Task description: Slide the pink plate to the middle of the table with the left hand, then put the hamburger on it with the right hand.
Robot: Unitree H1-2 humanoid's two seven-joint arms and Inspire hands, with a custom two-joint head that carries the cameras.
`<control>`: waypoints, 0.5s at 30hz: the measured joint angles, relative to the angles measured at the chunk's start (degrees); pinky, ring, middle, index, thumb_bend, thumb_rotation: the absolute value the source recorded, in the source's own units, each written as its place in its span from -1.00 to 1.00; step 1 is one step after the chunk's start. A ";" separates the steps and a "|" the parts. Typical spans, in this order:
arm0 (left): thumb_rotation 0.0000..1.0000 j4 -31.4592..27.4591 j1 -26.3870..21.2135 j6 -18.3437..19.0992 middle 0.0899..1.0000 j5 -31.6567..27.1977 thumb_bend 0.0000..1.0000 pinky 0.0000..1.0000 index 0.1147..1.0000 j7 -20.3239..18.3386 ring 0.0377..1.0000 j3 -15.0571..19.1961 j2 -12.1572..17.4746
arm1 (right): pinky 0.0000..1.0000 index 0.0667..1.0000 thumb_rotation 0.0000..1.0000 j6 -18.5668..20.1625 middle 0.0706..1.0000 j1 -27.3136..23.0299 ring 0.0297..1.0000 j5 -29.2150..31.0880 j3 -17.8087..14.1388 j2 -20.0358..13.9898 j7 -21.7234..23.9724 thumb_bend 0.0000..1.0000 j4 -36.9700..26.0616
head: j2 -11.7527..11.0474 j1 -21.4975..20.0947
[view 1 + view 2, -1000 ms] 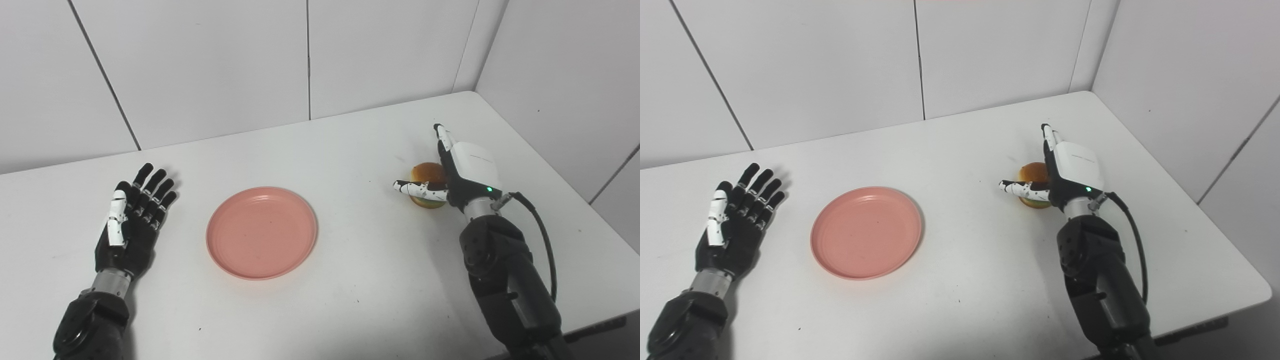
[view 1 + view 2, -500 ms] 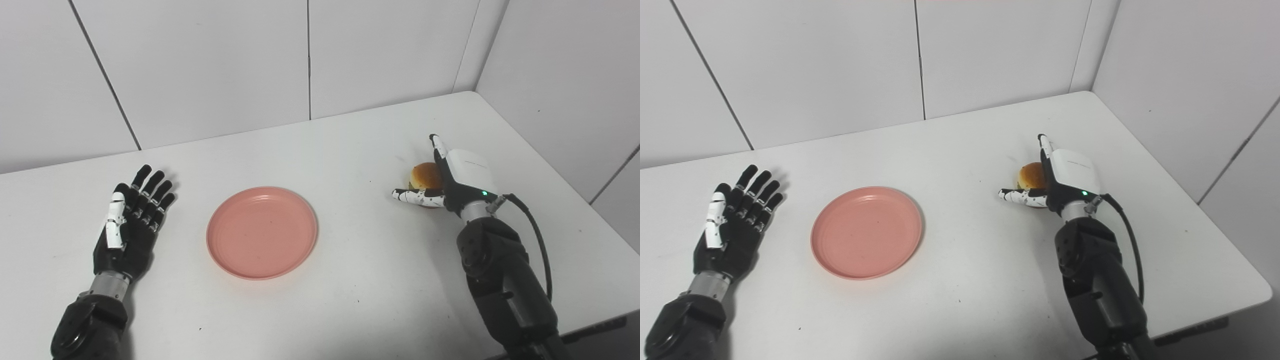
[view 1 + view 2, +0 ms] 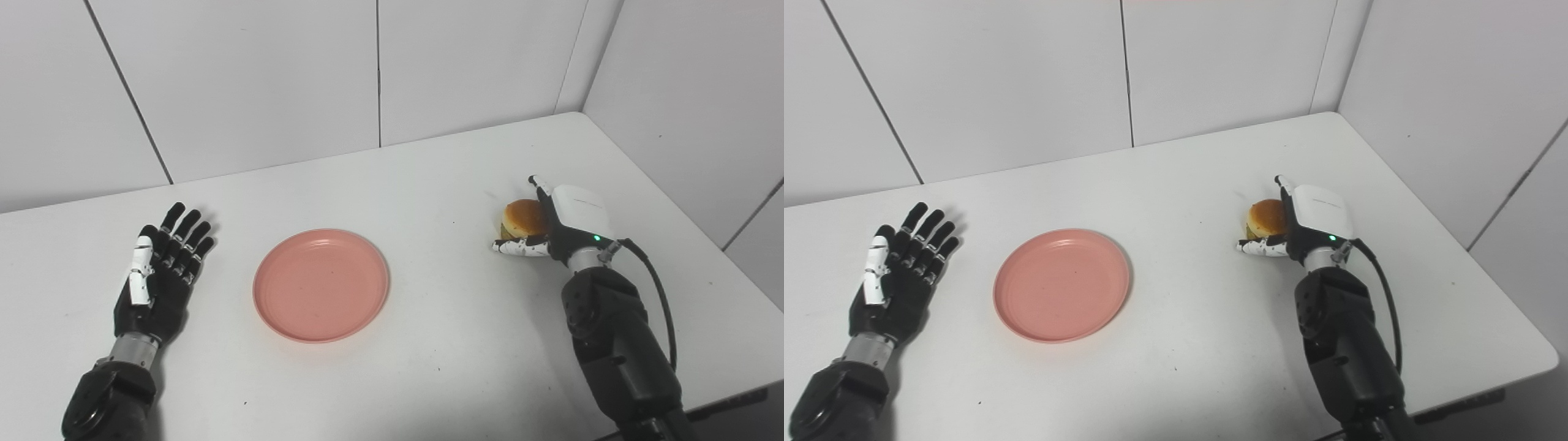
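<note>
White table (image 3: 429, 184) – pink plate (image 3: 321, 284) centre, path clear.

I look down from two head cameras set side by side, facing the table's (image 3: 429, 184) far edge and right corner; both share nearly the same tabletop
</note>
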 measured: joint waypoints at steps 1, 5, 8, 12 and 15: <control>1.00 -0.09 0.02 0.03 0.87 0.00 -0.14 0.94 0.85 0.00 0.88 0.00 0.00 | -0.40 0.32 -0.52 0.00 -0.04 -0.04 -0.23 0.58 -0.21 0.18 -0.45 0.45 0.01 | 0.00 0.00; 1.00 -0.12 0.04 0.14 0.88 -0.01 -0.15 0.93 0.85 -0.03 0.88 0.01 0.01 | -0.51 -0.03 -0.69 -0.01 -0.21 -0.11 -0.38 3.10 -0.20 0.22 -2.80 0.13 0.25 | 0.17 -0.18; 1.00 -0.21 0.08 0.16 0.88 -0.01 -0.15 0.92 0.85 -0.04 0.88 0.02 0.03 | -0.57 -0.09 -0.72 -0.01 -0.27 -0.15 -0.43 4.45 -0.22 0.14 -4.45 0.04 1.00 | 0.26 -0.09; 1.00 -0.30 0.14 0.24 0.89 -0.02 -0.15 0.93 0.86 -0.09 0.88 0.02 0.04 | -0.57 -0.10 -0.73 -0.01 -0.28 -0.15 -0.42 5.55 -0.19 0.12 -5.56 0.02 1.34 | 0.26 0.00; 1.00 -0.30 0.14 0.24 0.89 -0.02 -0.15 0.93 0.87 -0.11 0.89 -0.02 0.05 | -0.57 -0.10 -0.74 -0.02 -0.29 -0.14 -0.43 6.72 -0.07 -0.17 -6.18 0.02 1.57 | 0.18 0.26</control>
